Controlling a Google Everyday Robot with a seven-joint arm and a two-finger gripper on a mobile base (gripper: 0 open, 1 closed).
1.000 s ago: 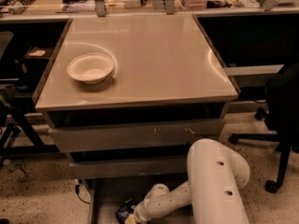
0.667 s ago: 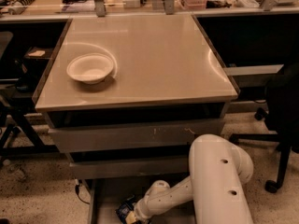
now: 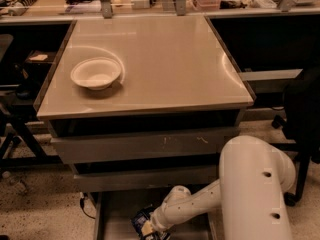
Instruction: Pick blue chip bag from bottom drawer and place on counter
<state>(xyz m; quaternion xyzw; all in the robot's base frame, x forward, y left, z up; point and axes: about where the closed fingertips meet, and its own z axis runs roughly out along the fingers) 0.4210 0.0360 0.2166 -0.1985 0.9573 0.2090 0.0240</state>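
Bottom centre: claw (image 3: 150, 230) at crinkled dark-blue foil chip bag (image 3: 140, 218) in grey metal tray drawer (image 3: 114, 216); its grip cannot be told.

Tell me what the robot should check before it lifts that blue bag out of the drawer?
1. Bottom drawer pulled open: ok.
2. Tool down in the drawer at the blue chip bag: ok.
3. Firm hold on the bag: cannot tell.
4. Bare spot on the counter for the bag: ok; only a white bowl sits on its left part.
5. Upper drawers shut, out of the lift path: ok, as far as one can see.
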